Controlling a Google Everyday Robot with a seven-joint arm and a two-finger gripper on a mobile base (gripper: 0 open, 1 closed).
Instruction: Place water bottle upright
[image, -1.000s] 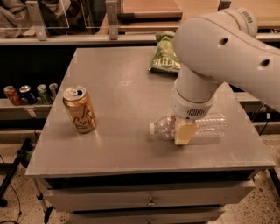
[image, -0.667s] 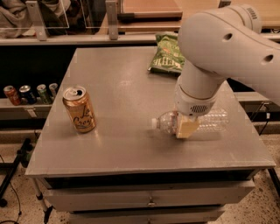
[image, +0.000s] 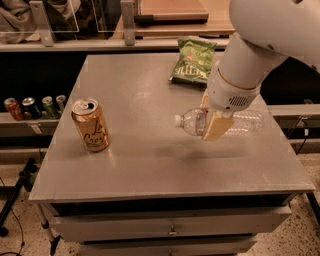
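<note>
The water bottle (image: 246, 122) is clear ribbed plastic with a white cap pointing left. It lies horizontally in the air a little above the right half of the grey table (image: 150, 167), with its shadow on the surface below. My gripper (image: 212, 119) comes down from the white arm at the upper right and is shut on the bottle near its shoulder. A tan finger pad (image: 218, 129) covers the front of the bottle. The label band is hidden behind the fingers.
An orange-gold drink can (image: 90, 125) stands upright at the table's left. A green chip bag (image: 192, 61) lies at the back centre. Several cans (image: 32, 106) sit on a low shelf to the left. Drawers are below the tabletop.
The gripper has lifted the bottle off the table, still lying sideways. The can and chip bag have not moved.
</note>
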